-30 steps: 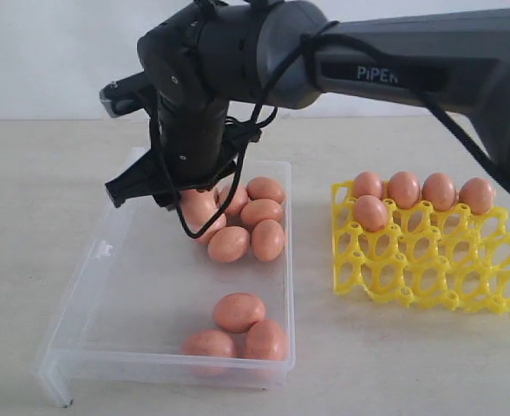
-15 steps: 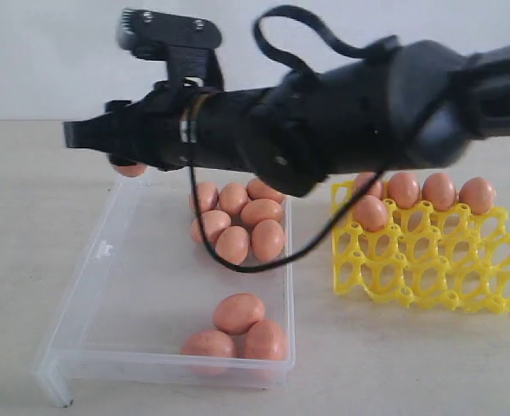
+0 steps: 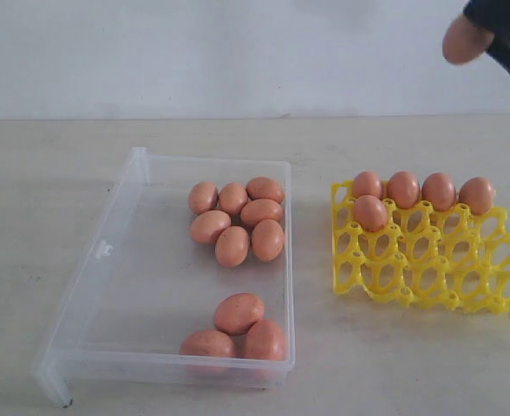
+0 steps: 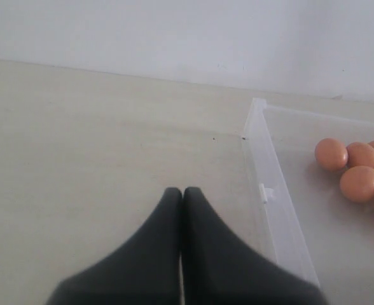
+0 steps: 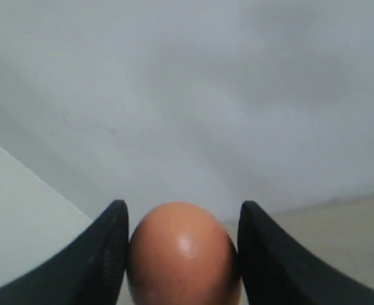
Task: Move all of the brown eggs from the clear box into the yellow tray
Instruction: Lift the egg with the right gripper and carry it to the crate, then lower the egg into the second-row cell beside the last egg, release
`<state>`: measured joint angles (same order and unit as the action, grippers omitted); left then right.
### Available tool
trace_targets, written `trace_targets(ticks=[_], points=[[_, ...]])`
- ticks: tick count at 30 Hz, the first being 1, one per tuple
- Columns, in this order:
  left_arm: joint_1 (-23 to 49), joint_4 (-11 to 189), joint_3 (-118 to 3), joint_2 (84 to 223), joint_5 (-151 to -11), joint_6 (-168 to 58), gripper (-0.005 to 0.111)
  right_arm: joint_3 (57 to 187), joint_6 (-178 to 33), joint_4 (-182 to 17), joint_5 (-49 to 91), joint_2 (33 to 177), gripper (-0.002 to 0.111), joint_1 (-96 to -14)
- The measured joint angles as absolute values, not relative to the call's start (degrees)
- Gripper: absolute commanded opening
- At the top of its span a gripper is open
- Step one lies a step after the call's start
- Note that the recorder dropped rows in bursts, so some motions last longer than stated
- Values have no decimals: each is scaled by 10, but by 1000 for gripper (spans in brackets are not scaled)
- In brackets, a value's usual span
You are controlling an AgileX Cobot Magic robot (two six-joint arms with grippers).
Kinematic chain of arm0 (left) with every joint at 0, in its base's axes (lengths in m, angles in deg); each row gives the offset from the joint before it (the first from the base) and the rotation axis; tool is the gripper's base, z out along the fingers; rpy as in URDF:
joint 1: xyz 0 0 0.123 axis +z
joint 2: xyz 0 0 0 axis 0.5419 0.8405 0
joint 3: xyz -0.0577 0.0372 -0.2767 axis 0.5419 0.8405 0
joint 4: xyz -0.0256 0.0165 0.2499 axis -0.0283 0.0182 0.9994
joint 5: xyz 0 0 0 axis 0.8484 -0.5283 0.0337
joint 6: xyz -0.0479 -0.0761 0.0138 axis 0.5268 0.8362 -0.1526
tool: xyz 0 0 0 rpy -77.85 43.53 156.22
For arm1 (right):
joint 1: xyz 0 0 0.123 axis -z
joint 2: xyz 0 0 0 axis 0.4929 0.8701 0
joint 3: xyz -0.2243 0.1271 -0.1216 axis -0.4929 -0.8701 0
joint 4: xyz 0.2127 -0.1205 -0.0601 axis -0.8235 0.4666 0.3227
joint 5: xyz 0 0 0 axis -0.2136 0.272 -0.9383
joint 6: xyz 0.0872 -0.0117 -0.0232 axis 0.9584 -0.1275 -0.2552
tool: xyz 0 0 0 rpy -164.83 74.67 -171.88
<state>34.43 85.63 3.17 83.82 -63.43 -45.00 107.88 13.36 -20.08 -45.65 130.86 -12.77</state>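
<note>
Moved: half a second ago the right arm lay across the middle of the exterior view, above the clear box. We now find only a dark tip of the right gripper in that view's far right corner, high above the yellow tray.
Carried egg: the carried egg went with it, from the far left corner of the box to that far right corner.
Right gripper: we see both fingers pressed against the sides of the carried egg, clamping it in the air.
Left gripper: the left gripper has its fingers pressed tip to tip and sits over the bare table just left of the box.
Brown eggs: we count ten brown eggs in the box, seven clustered at its far right and three at its near right. Five more sit in the tray, four along the far row and one in the next row at its left end.
Exterior view only: it alone gives us the tray and the three near eggs.
Wrist views only: the left gripper appears in its own camera alone. The right wrist view alone shows the grip on the egg up close, against a pale wall.
Unchanged: we see box, tray and resting eggs lying as they did half a second ago.
</note>
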Motion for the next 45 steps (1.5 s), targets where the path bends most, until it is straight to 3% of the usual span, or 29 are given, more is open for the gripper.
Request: trace_targets(ticks=[7,15,24,45], points=[[344,856,32,838,-634,-450,-4,1030,85,-51,-461,1314,0,-122],[344,856,32,838,-634,-450,-4,1016,51,31,-272,1315,0,-199],[344,856,32,838,-634,-450,-4,1016,-16,11,-156,1328,0,-255],[344,856,32,838,-634,-450,-4,1016,-174,-110,-163,1361,0,-261]])
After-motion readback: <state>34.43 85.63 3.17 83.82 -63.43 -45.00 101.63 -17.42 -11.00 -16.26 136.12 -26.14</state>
